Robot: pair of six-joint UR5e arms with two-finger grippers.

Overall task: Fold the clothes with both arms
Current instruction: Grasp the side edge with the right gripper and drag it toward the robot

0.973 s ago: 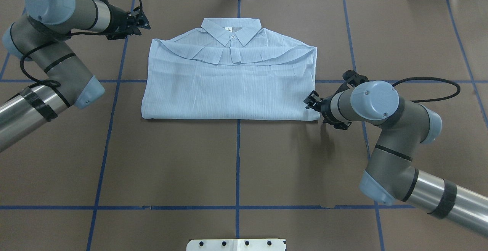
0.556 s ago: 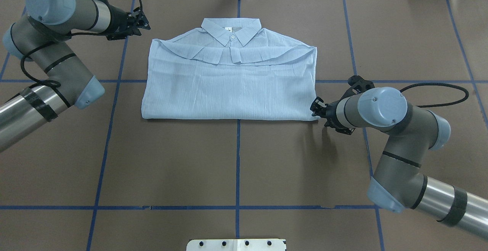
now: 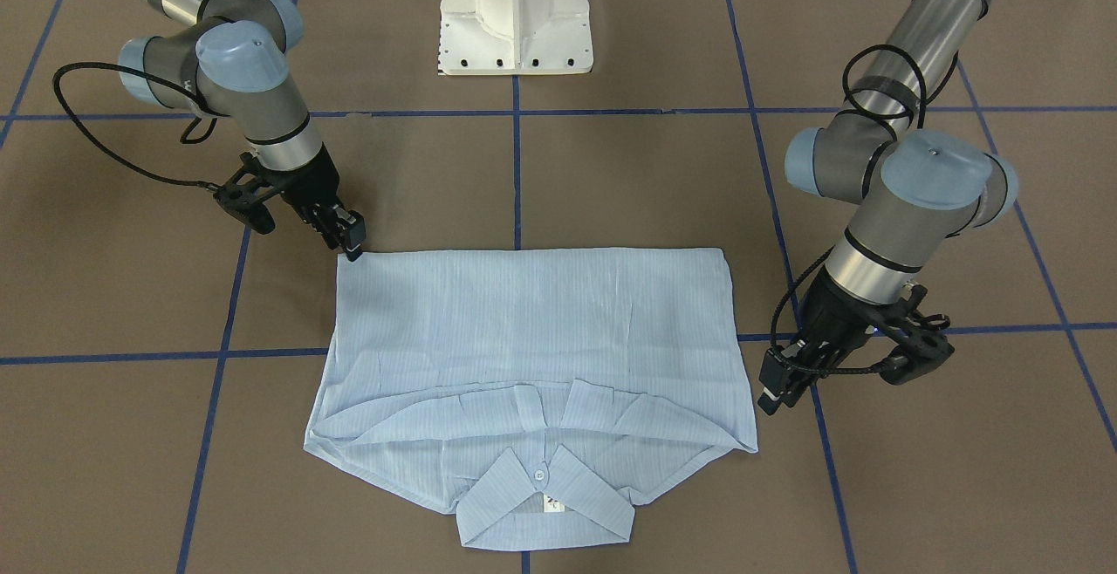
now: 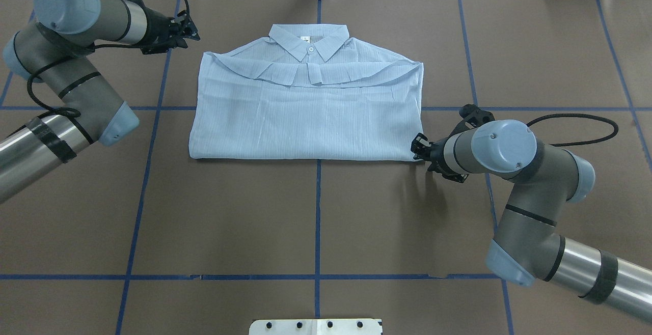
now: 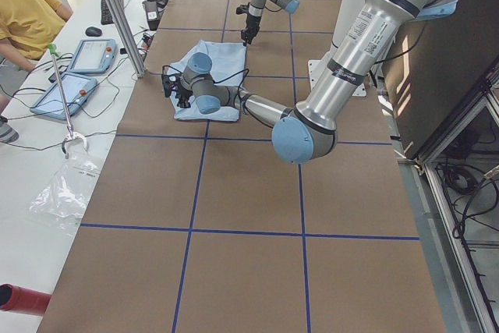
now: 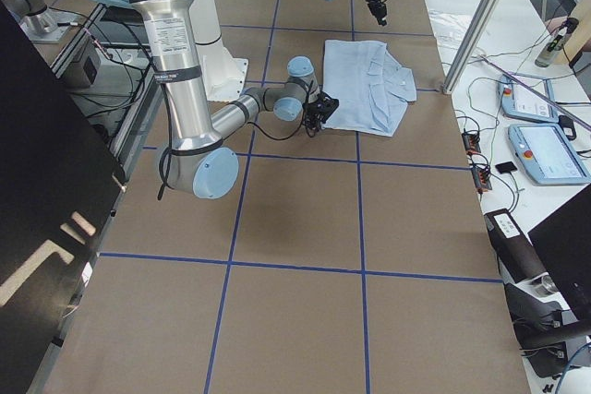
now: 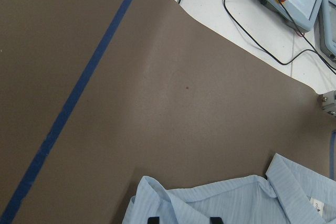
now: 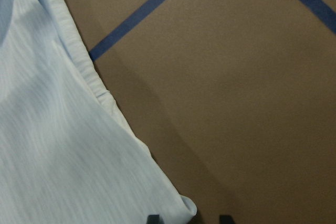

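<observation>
The light blue striped shirt (image 4: 305,116) lies folded flat on the brown table, collar (image 4: 309,39) at the far side. My right gripper (image 4: 416,146) is open and low at the shirt's near right corner. In the right wrist view that corner (image 8: 184,208) lies between the two fingertips (image 8: 153,219). In the front view this gripper (image 3: 351,245) touches the corner. My left gripper (image 4: 195,32) is open, just off the shirt's far left shoulder. It hangs above the table (image 3: 768,399), and the shoulder fold (image 7: 157,192) shows in the left wrist view.
The white pedestal base (image 3: 515,11) stands at the robot's side of the table. Blue tape lines (image 4: 318,213) cross the brown mat. Beyond the far edge are cables, teach pendants (image 5: 78,56) and an aluminium post (image 6: 480,16).
My right gripper has moved slightly toward me at the shirt's near right corner. My left gripper has not moved. The shirt has not moved.
</observation>
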